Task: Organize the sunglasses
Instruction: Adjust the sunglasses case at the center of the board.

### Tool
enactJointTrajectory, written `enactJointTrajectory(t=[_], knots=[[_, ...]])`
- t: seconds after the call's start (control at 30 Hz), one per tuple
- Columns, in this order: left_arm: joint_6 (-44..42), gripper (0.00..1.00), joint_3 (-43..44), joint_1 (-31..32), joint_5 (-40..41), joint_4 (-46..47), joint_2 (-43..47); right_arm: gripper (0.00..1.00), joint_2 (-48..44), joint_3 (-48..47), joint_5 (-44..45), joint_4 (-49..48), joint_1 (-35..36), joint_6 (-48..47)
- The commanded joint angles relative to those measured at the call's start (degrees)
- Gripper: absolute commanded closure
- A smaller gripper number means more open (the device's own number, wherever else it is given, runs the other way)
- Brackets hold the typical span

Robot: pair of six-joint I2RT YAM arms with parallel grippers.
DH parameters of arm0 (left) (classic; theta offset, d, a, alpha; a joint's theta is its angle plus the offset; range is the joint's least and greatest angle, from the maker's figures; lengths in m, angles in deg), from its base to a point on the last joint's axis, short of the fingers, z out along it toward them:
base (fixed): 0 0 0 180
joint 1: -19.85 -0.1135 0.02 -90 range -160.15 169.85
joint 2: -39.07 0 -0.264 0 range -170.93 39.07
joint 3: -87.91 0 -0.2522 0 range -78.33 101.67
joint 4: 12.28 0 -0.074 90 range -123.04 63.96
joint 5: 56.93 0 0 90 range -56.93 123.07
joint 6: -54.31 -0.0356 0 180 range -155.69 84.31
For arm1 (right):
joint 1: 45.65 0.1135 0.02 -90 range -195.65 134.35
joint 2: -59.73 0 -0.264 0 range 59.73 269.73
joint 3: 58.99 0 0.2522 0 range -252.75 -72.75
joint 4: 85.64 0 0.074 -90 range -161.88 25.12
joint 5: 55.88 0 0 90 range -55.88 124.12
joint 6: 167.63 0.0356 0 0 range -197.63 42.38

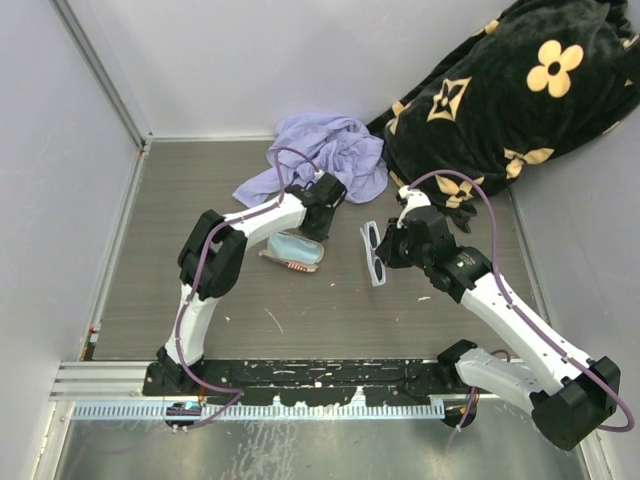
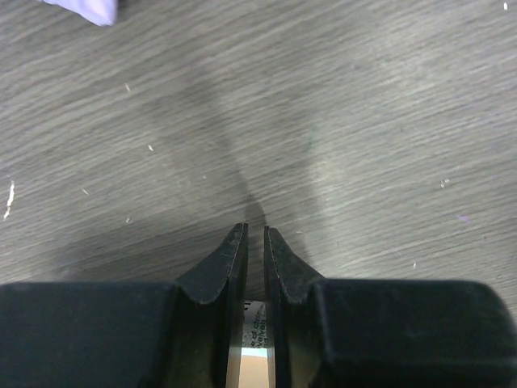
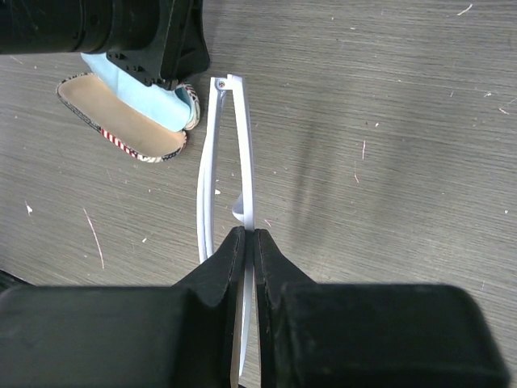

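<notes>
The white-framed sunglasses (image 1: pixel 372 248) are folded, and my right gripper (image 1: pixel 386 248) is shut on them well above the table. In the right wrist view the fingers (image 3: pixel 234 255) pinch one thin white part of the sunglasses (image 3: pixel 246 162). The red-and-white case (image 1: pixel 290 262) lies open to their left, showing its tan inside (image 3: pixel 121 121), with the light-blue cloth (image 3: pixel 153 93) on top. My left gripper (image 1: pixel 316 218) sits at the case's far end, touching the blue cloth. Its jaws (image 2: pixel 254 228) are nearly closed, with a printed tag and a tan surface showing deep in the gap.
A crumpled purple cloth (image 1: pixel 320 155) lies at the back middle; its corner shows in the left wrist view (image 2: pixel 89 8). A black blanket with tan flowers (image 1: pixel 510 90) is piled at the back right. Grey walls enclose the table on the left, back and right.
</notes>
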State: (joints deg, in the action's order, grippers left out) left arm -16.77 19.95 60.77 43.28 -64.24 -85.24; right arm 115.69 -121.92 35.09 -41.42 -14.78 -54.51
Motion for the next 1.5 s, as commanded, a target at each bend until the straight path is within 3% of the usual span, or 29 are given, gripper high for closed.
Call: enactJointTrajectory(t=[0.0,1.1,1.47], knots=[[1.0,0.85,-1.4,0.6,-0.5,-0.1,3.0,1.00,-1.6,-0.6,0.6,-1.5,-0.2,1.0],[4.7,0.86,-16.9,5.9,-0.3,2.4,16.5,1.00,-1.0,-1.0,1.5,-1.5,-0.1,1.1],[5.8,0.85,-24.1,6.0,-4.8,10.3,32.9,1.00,-1.6,-0.9,3.4,-3.2,-0.1,0.7]])
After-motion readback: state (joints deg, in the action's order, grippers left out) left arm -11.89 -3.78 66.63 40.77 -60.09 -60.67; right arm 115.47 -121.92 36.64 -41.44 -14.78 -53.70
